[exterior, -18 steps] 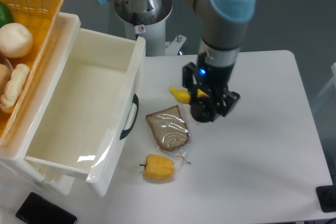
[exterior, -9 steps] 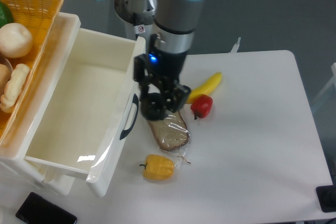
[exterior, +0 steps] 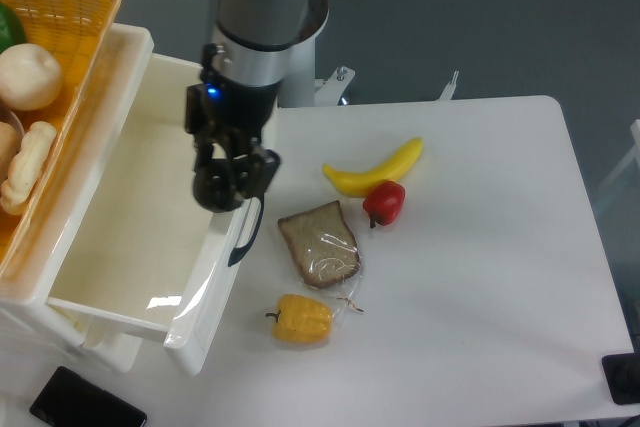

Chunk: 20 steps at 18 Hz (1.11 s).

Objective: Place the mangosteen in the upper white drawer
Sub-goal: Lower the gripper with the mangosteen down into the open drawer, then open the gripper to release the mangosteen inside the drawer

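Mangosteen (exterior: pixel 220 190) is gripped by the gripper (exterior: pixel 226 187) above the right front edge of the upper white drawer (exterior: pixel 130 217).

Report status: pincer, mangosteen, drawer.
Pincer shut on mangosteen, over front edge of upper white drawer. Drawer open, interior bare. Nothing in the way.

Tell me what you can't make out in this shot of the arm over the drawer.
- Mangosteen: only a dark round shape between the gripper's fingers; the grip itself is hidden.
- Upper white drawer: the arm covers part of its front rim.
- Orange basket: cut off by the left edge.
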### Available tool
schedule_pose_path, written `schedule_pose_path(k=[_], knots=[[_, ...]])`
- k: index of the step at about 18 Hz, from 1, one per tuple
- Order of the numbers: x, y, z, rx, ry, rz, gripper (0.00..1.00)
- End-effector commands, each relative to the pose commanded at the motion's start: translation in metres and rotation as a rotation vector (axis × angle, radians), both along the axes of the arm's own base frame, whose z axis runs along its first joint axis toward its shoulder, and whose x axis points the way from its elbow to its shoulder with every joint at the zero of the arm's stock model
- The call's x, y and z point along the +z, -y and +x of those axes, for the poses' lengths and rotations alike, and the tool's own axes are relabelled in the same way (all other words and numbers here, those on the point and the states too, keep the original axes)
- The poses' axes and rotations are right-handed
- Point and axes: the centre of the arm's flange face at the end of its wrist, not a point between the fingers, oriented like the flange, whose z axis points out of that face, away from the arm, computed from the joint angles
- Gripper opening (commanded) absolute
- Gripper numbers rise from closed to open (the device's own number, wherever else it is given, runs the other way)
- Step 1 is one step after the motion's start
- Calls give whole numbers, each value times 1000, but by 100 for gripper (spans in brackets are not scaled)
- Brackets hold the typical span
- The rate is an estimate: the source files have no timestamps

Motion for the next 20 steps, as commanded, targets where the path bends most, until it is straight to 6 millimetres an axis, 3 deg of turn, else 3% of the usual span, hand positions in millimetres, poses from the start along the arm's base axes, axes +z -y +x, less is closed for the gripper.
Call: schedule_pose_path(k=[6,8,15,18,20], knots=[[-16,-7,10,-25,13,-27,5],[-26,-8,10,-50,15,-38,12],[-52,-16,15,-96,23,-82,20],[-62,-22,20,-131,10,-106,57],[-63,-23,21,-134,9,-109,76]])
